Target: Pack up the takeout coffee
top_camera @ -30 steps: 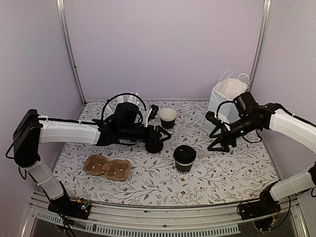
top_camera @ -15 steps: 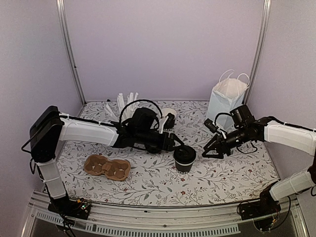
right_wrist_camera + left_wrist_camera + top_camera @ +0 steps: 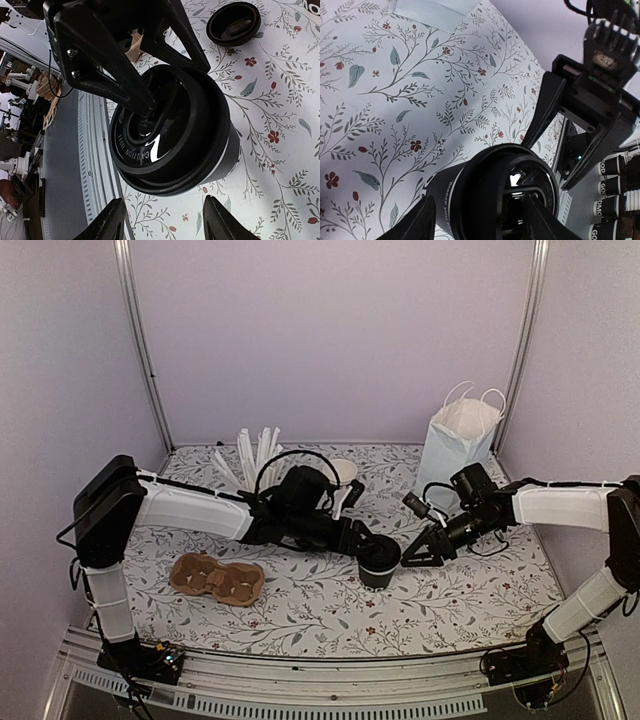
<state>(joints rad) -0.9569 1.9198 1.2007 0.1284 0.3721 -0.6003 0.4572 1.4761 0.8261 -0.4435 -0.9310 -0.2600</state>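
Note:
A black paper cup with a black lid (image 3: 377,565) stands mid-table. My left gripper (image 3: 376,548) is open right over it, one finger across the lid and the other past the rim. In the left wrist view the cup (image 3: 447,200) fills the space between that gripper's (image 3: 481,200) fingers. My right gripper (image 3: 417,552) is open and empty, just right of the cup, low over the table. In the right wrist view the cup (image 3: 200,135) lies just ahead of that gripper (image 3: 167,225). A second cup (image 3: 345,471), open with a pale inside, stands behind my left arm, mostly hidden.
A pale blue paper bag (image 3: 455,445) stands open at the back right. A white cup of white straws (image 3: 255,455) is at the back left. A brown cardboard cup carrier (image 3: 217,578) lies front left. A flat black lid (image 3: 233,23) lies on the table beyond the lidded cup.
My left arm has reached right and forward, from beside the open cup to over the lidded cup. My right gripper has dropped and moved left toward the same cup.

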